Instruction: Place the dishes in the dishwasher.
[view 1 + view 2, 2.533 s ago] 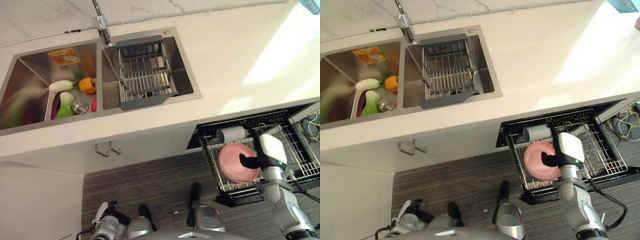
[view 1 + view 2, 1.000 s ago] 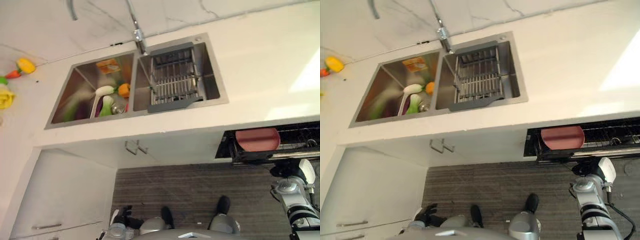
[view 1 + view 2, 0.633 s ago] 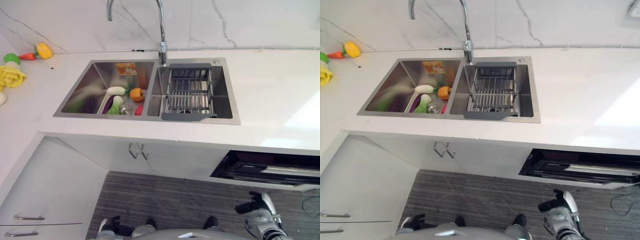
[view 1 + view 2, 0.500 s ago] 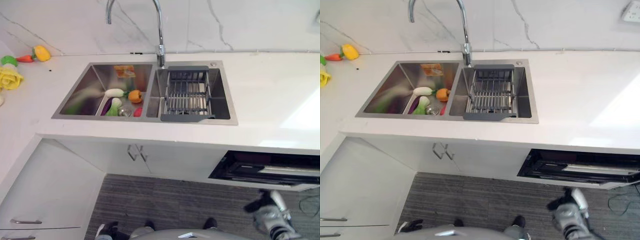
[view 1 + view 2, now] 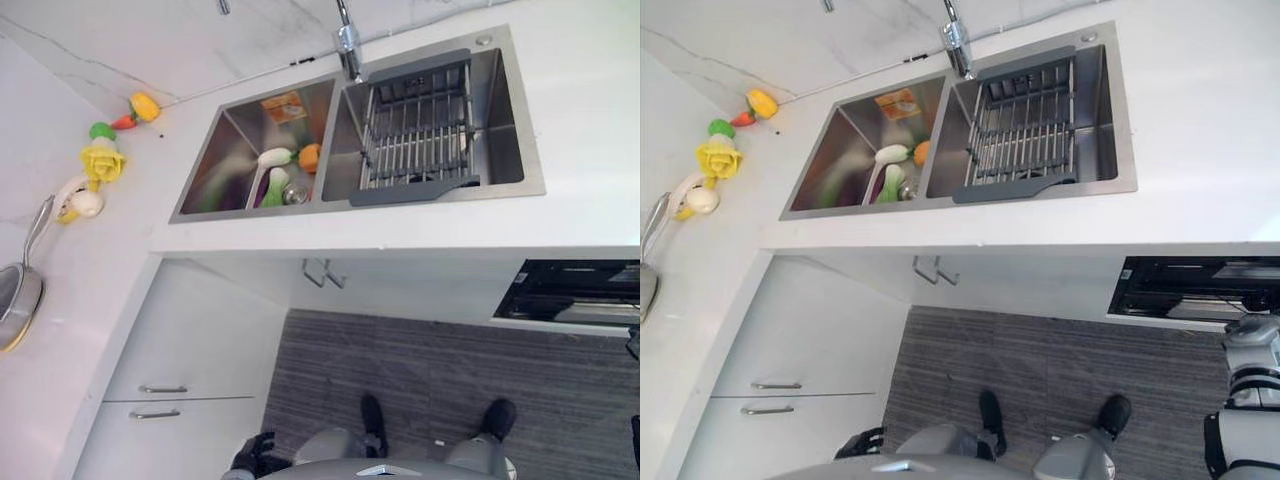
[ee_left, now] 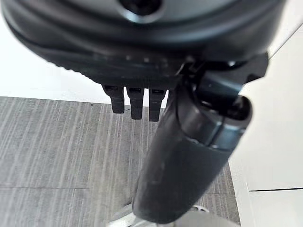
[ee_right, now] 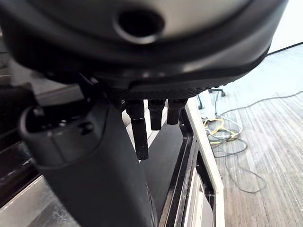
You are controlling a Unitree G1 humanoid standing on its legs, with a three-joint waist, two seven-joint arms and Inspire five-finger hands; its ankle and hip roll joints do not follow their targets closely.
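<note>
The dishwasher drawer (image 5: 1195, 288) under the counter is pushed almost fully in and shows as a dark slot with a bit of wire rack; no dish can be made out inside it. My right hand (image 7: 142, 61) hangs just in front of that drawer, its fingers (image 7: 138, 135) straight and holding nothing. My left hand (image 5: 250, 455) hangs low over the striped floor, and in its wrist view the left hand (image 6: 142, 52) is also relaxed and empty.
A double sink (image 5: 520, 190) is set in the white counter, with a grey dish rack (image 5: 418, 135) in its right basin and toy vegetables (image 5: 285, 170) in the left. More toy produce (image 5: 100, 160) and a pan (image 5: 15, 295) lie along the left counter. White cabinet drawers (image 5: 170, 370) stand below.
The drawer, earlier pulled out with a pink plate and a grey cup in its rack, is now pushed in. My right hand has left it and dropped. The camera has swung left.
</note>
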